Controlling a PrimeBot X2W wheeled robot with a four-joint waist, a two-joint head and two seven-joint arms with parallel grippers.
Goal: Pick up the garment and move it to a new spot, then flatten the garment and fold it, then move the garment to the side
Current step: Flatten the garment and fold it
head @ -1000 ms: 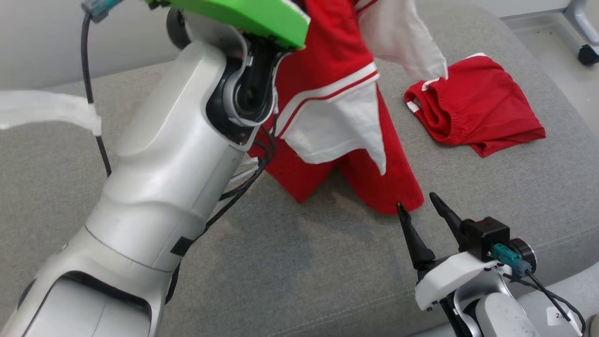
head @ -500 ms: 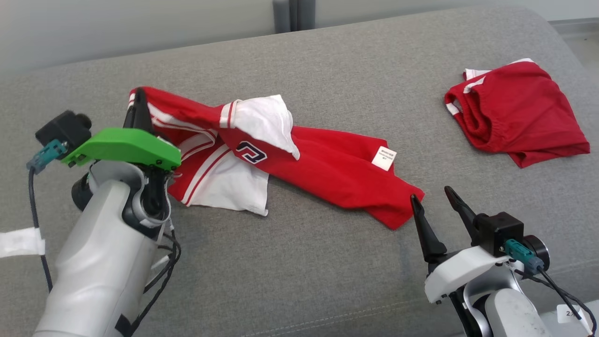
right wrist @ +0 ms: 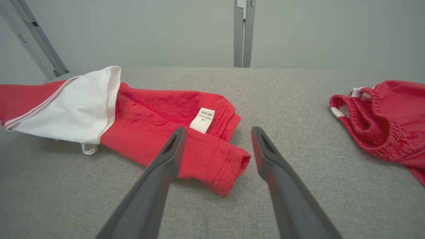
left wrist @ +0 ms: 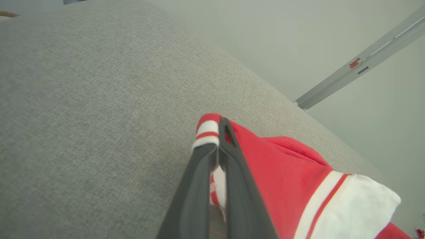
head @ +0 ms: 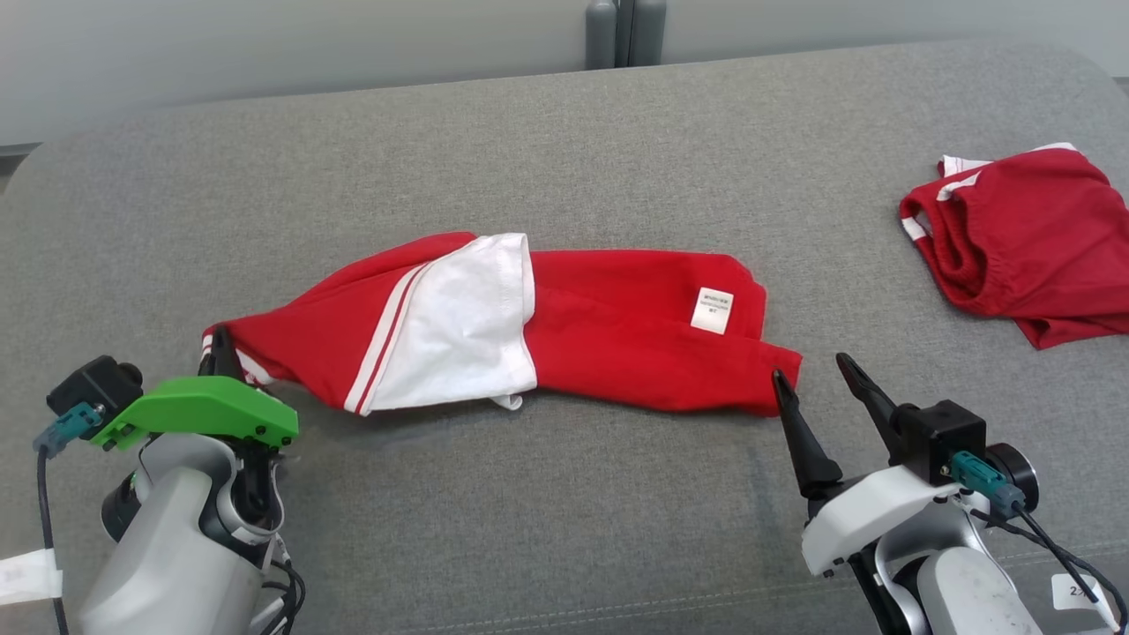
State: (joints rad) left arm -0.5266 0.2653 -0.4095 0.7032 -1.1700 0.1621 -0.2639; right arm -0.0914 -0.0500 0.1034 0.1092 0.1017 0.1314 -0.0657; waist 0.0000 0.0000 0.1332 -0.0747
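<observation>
The garment [head: 617,339], a red and white top with a white label, lies stretched left to right across the grey cushion [head: 564,159]. My left gripper [head: 220,342] is shut on its striped cuff at the left end; in the left wrist view the left gripper [left wrist: 220,132] pinches the cuff and the garment [left wrist: 285,179] trails off to the right. My right gripper [head: 811,370] stands open just off the garment's right corner. In the right wrist view the right gripper [right wrist: 218,131] frames that corner of the garment [right wrist: 156,113], with nothing between its fingers.
Folded red shorts [head: 1023,238] lie at the right edge of the cushion, also in the right wrist view as red shorts [right wrist: 382,113]. A grey post [head: 624,31] stands behind the cushion. Its front edge runs just beneath both wrists.
My left arm came down from high and swung left, laying the hanging garment out flat along the cushion. The head camera shifted too. The right gripper stayed open in place.
</observation>
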